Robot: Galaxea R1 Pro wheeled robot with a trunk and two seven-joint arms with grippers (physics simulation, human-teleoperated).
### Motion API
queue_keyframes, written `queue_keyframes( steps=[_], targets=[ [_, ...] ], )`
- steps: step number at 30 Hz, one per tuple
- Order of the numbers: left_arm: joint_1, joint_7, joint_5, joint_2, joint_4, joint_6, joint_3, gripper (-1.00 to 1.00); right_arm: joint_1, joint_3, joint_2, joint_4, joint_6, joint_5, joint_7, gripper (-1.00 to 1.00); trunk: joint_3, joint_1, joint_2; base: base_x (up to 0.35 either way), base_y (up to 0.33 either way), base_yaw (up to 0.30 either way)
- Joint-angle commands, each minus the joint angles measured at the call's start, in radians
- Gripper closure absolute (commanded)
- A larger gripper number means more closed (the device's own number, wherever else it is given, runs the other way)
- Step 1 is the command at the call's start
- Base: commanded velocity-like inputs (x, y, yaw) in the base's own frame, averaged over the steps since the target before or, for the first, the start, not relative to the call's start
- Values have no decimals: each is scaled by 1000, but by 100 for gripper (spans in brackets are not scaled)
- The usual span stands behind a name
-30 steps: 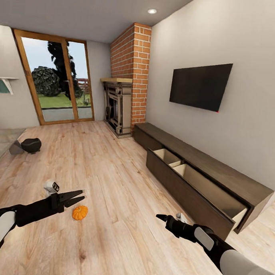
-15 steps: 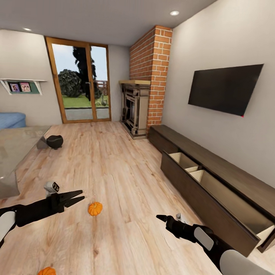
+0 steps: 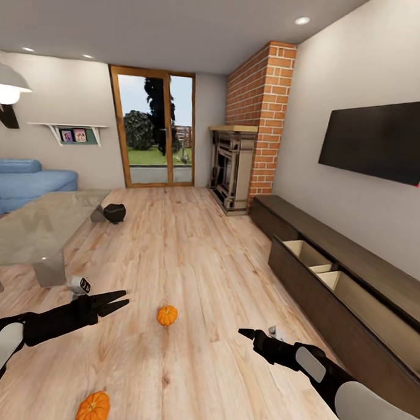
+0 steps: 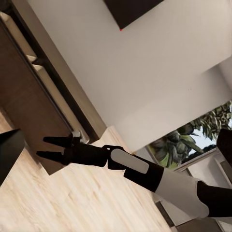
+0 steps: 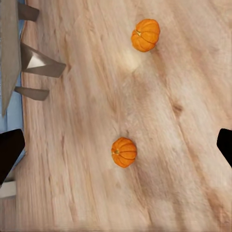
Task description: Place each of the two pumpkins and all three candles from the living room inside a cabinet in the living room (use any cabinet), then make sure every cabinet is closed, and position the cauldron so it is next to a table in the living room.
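Observation:
Two orange pumpkins lie on the wood floor: one (image 3: 167, 315) between my arms, the other (image 3: 93, 408) near the lower edge; both pumpkins (image 5: 124, 152) (image 5: 145, 35) show in the right wrist view. The black cauldron (image 3: 114, 213) sits on the floor by the far corner of the glossy table (image 3: 32, 230). The dark cabinet (image 3: 360, 262) runs along the right wall with one long drawer pulled out, pale inside. My left gripper (image 3: 127, 297) is open and empty, left of the farther pumpkin. My right gripper (image 4: 42, 147) is open and empty. The candles are out of view.
A brick chimney with a fireplace (image 3: 231, 171) stands at the far end of the cabinet. A TV (image 3: 381, 141) hangs above the cabinet. A glass patio door (image 3: 155, 131) is at the back and a blue sofa (image 3: 28, 184) behind the table.
The head view has swung left, bringing in the table, the sofa and the second pumpkin. Both arms hold the same pose in the picture.

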Motion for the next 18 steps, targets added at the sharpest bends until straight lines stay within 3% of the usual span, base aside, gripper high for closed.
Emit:
queue_keyframes(
  steps=[1,9,18],
  targets=[
    [-1,-3,-1,0,0,4,0,-100,-1,4,-1,-1,3,-5,1,-100,0,0,-1,-124,-61,276],
    [-1,-3,-1,0,0,4,1,-100,-1,4,1,-1,3,-5,1,-100,4,0,-1,-115,-139,276],
    [-1,-3,-2,0,0,3,0,-100,-1,4,1,-1,3,-4,-2,-100,8,0,-1,-10,-26,276]
  ],
)
